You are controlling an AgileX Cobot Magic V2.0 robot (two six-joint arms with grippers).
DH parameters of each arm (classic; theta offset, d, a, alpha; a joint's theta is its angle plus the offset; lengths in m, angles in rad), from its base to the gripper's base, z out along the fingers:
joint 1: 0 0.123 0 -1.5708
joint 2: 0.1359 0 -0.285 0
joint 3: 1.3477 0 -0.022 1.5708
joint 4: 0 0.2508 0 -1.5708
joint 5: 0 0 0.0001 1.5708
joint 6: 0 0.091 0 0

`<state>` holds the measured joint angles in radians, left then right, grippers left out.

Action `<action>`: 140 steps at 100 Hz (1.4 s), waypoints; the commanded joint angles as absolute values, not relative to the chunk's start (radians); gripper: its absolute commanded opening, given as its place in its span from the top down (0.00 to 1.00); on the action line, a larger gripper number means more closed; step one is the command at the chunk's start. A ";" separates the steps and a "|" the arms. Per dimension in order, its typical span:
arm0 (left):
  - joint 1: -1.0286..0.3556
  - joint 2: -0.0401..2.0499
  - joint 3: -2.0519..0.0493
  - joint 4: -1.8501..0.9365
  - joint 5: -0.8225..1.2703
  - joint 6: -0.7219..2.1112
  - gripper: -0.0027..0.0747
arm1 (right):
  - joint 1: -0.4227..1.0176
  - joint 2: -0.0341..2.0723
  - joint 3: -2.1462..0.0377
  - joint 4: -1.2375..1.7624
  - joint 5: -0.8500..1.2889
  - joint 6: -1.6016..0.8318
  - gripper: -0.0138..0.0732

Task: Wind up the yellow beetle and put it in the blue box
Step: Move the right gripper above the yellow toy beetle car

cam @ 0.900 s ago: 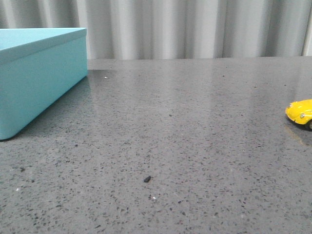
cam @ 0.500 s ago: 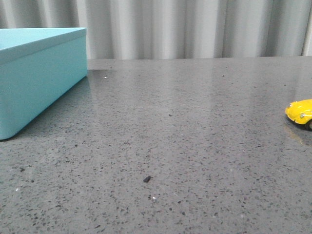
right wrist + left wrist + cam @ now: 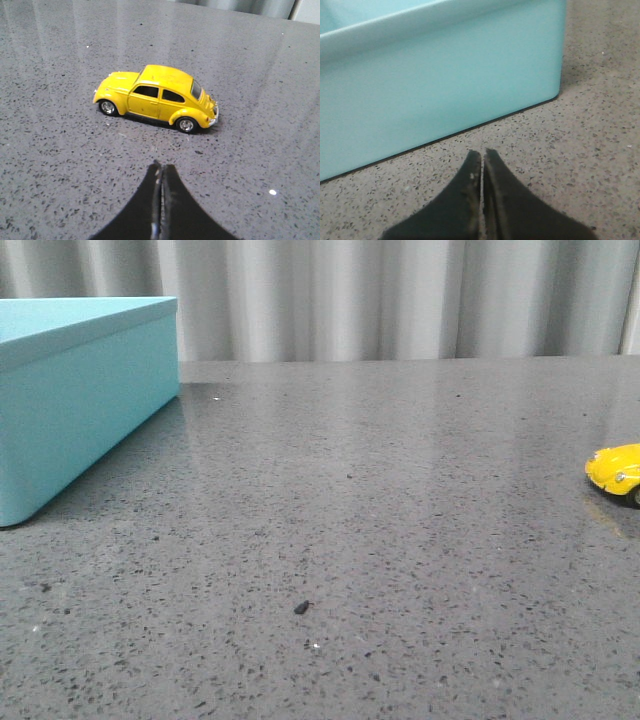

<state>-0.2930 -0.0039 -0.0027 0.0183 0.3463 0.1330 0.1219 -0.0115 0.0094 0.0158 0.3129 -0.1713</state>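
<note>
The yellow beetle (image 3: 616,470) stands on its wheels at the table's far right edge of the front view, partly cut off. In the right wrist view the whole beetle (image 3: 157,98) sits side-on, a short way beyond my right gripper (image 3: 162,167), which is shut and empty. The blue box (image 3: 70,400) stands at the back left with its top open. In the left wrist view the blue box's side (image 3: 440,85) fills the view just beyond my left gripper (image 3: 482,153), which is shut and empty. Neither gripper shows in the front view.
The speckled grey table (image 3: 380,500) runs back to a grey pleated curtain (image 3: 400,300). A small dark crumb (image 3: 301,607) lies near the table's front middle.
</note>
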 commanded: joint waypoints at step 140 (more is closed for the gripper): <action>-0.289 -0.036 0.025 0.028 0.191 0.123 0.99 | 0.119 -0.030 0.034 0.274 -0.091 -0.174 0.92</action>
<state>-0.2930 -0.0039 -0.0027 0.0290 0.3128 0.1330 0.1219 -0.0115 0.0094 0.2032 0.0128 -0.1713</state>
